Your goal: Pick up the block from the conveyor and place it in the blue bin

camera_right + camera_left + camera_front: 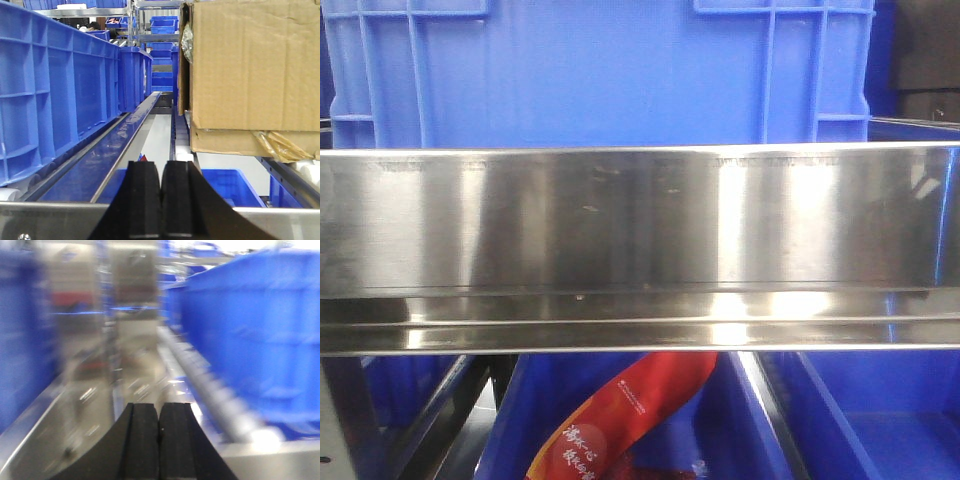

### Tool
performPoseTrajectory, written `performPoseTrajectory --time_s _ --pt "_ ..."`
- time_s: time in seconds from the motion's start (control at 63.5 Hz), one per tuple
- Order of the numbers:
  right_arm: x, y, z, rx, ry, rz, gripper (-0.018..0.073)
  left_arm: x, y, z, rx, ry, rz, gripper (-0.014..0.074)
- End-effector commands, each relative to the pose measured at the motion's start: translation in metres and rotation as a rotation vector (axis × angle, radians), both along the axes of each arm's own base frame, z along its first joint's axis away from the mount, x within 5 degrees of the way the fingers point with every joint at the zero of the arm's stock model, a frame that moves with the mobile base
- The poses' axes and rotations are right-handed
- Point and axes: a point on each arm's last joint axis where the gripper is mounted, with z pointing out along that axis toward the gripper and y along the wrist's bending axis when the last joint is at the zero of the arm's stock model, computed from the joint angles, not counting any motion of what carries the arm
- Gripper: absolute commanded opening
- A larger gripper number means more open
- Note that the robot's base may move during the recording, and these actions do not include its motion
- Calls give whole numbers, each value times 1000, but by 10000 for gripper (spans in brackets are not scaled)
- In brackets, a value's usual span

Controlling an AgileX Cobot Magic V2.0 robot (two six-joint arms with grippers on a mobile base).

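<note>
Front view: bright, even light; strong white glare streaks on brushed stainless steel rail (640, 230), slight softness overall. Left wrist view: heavy motion blur, blue plastic crates (255, 335) smeared, overexposed patch top right. Right wrist view: sharp, daylight-bright, brown cardboard box (250, 70) evenly lit, soft shadow beneath.

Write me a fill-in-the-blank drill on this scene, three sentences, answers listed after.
1. The left gripper has its black fingers pressed ____.
2. Beside the right gripper, the stacked boxes are made of ____.
3. In the front view, the crate above the shiny steel rail is coloured ____.

Missing words: together; cardboard; blue.
</note>
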Motion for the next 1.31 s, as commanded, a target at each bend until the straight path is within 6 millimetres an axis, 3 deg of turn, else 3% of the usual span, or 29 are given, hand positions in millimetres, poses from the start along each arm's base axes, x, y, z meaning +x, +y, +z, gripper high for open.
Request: performPoseTrajectory --time_s 0.0,0.409,0.772,1.291 --pt "0 -1 1 -4 -17 -8 -168 1 3 -14 0 -13 53 -111" --pt "0 -1 1 -4 -17 -8 -168 2 6 -13 -31 -78 106 -111" --pt "0 -1 1 -4 -17 -8 -168 2 -1 -15 -48 -51 -17 -111" --pt "0 -1 1 -4 -17 -8 -168 2 -1 -15 -45 -53 -17 -111"
